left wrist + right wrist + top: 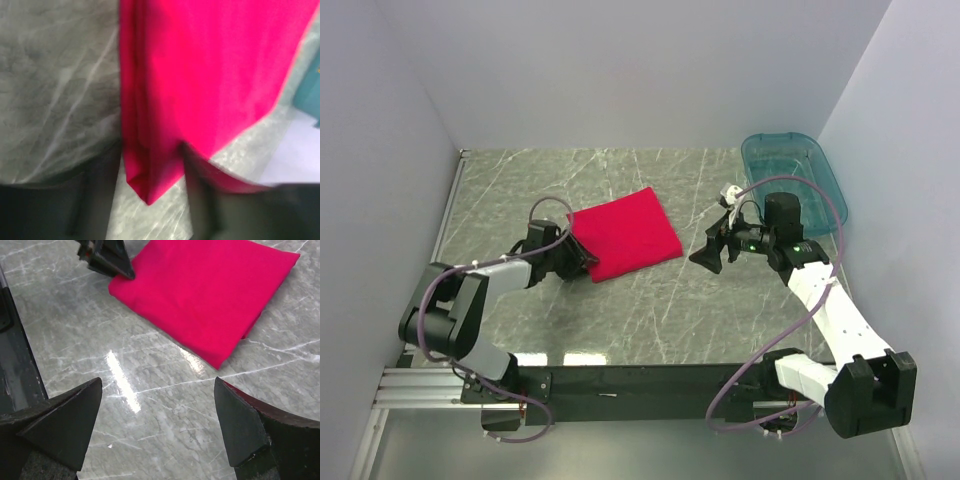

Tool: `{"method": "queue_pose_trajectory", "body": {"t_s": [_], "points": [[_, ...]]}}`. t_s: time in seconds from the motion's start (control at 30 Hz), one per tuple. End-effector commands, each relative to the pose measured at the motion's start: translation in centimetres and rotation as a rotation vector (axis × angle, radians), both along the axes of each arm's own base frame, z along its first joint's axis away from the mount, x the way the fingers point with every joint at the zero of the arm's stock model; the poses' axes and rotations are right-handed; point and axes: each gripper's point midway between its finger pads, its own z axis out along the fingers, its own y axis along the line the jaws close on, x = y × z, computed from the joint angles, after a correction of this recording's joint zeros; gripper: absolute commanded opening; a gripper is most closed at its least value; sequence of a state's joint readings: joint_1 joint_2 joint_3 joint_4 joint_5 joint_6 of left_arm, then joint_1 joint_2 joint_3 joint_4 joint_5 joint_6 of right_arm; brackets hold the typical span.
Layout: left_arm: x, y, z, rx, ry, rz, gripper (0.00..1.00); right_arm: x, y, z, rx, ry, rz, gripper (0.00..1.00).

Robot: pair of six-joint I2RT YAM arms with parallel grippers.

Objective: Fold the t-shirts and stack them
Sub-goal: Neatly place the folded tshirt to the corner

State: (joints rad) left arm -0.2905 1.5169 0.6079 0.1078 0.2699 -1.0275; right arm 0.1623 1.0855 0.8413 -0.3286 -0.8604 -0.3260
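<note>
The red t-shirt (625, 233) lies folded into a flat rectangle on the grey marble table (650, 310). It also shows in the left wrist view (210, 75) and the right wrist view (205, 295). My left gripper (582, 257) is low at the shirt's near-left corner. In its blurred wrist view the left gripper (147, 155) has its jaws apart, with the shirt's corner lying between them. It also shows in the right wrist view (107, 257). My right gripper (710, 258) is open and empty above bare table, right of the shirt (157, 382). The neck label is hidden.
A teal plastic bin (790, 180) stands at the back right, behind the right arm. White walls close in the table on the left, back and right. The black base rail (650, 380) runs along the near edge.
</note>
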Motion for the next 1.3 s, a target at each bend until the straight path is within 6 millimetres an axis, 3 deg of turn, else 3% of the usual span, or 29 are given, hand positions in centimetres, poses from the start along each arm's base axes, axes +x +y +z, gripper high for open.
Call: {"method": "queue_pose_trajectory", "body": {"t_s": [0.0,0.07,0.2,0.27,0.33,0.37,0.47,0.53,0.6,0.63,0.87,1.0,1.13,1.2,1.23,1.27], "points": [[-1.2,0.6,-3.2,0.080,0.116,0.029,0.46,0.4,0.1,1.8,0.033,-0.046,0.014,0.98],[-1.2,0.4,-3.6,0.096,0.124,-0.004,0.26,0.5,0.1,1.8,0.036,-0.045,0.013,0.98],[-2.0,1.5,-4.4,0.186,0.146,-0.058,0.08,0.5,0.0,2.0,0.041,-0.045,0.013,0.98],[-1.7,3.8,-4.3,0.251,0.141,-0.044,0.01,0.5,0.0,2.0,0.040,-0.044,0.011,0.98],[-0.8,6.1,-3.4,0.289,0.111,-0.009,0.01,0.4,0.0,2.0,0.041,-0.040,0.016,0.97],[-0.6,8.7,-3.4,0.330,0.122,0.012,0.01,0.4,0.0,2.0,0.040,-0.035,0.018,0.97],[1.1,13.7,-2.4,0.412,0.120,0.056,0.01,0.3,0.1,2.1,0.046,-0.033,0.025,0.96],[2.7,16.6,-1.3,0.434,0.109,0.084,0.01,0.3,0.2,2.2,0.050,-0.032,0.030,0.96],[3.1,19.2,-1.5,0.497,0.148,0.122,0.01,0.1,0.3,2.4,0.055,-0.031,0.037,0.96],[4.4,20.4,-0.6,0.515,0.128,0.141,0.01,0.1,0.4,2.4,0.057,-0.027,0.040,0.96],[4.4,31.2,-1.7,0.686,0.318,0.279,0.01,-0.3,0.3,3.0,0.054,-0.049,0.047,0.95],[4.0,34.6,-2.2,0.728,0.391,0.321,0.01,-0.4,0.2,3.1,0.054,-0.054,0.049,0.95],[3.9,38.4,-1.1,0.778,0.418,0.404,0.01,-0.5,0.3,2.9,0.049,-0.037,0.058,0.95],[3.7,39.4,-0.9,0.773,0.438,0.424,0.04,-0.4,0.3,2.7,0.045,-0.033,0.060,0.94],[4.6,40.1,0.2,0.773,0.414,0.442,0.06,-0.4,0.2,2.6,0.042,-0.028,0.058,0.94],[4.6,40.9,1.0,0.807,0.420,0.474,0.18,-0.4,0.2,2.6,0.041,-0.028,0.057,0.94]]}}
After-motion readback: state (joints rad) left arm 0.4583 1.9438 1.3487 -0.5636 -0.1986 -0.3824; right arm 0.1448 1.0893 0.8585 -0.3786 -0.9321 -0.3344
